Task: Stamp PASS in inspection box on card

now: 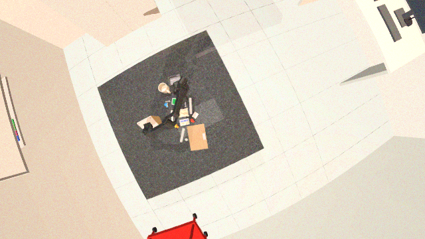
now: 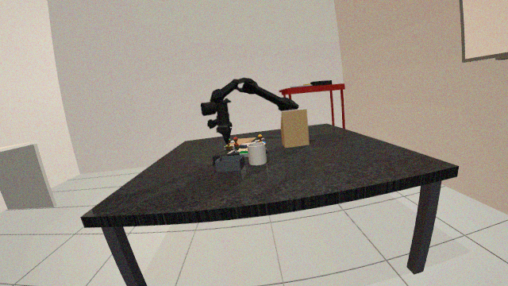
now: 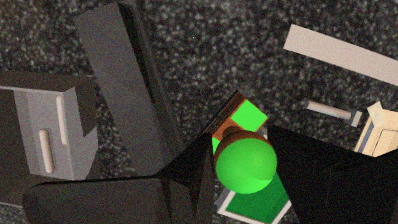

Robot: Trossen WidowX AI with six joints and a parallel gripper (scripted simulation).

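My gripper [image 2: 228,141] [image 3: 239,138] is shut on a stamp with a round green knob [image 3: 246,166], a brown neck and a brown base with bright green on top. The fingers stand either side of the neck; the stamp's underside is hidden. Whether it touches the table cannot be told. The green ink pad [image 3: 257,202] [image 1: 174,101], with a pale rim, lies partly behind the knob in the wrist view. A cream card [image 3: 387,131] [image 1: 183,113] with a thin box outline shows at the right edge there, partly covered by a finger. No print can be made out.
A grey open holder [image 1: 174,79] [image 2: 228,163] stands near the gripper, beside a white mug [image 1: 163,87] [image 2: 257,154]. A red-knobbed piece [image 2: 236,139] and an orange-knobbed piece [image 2: 259,136] stand farther back. A pale bar [image 3: 345,55] [image 1: 190,105], tan folder [image 1: 197,141] and cardboard-coloured block [image 2: 294,129] are also there.
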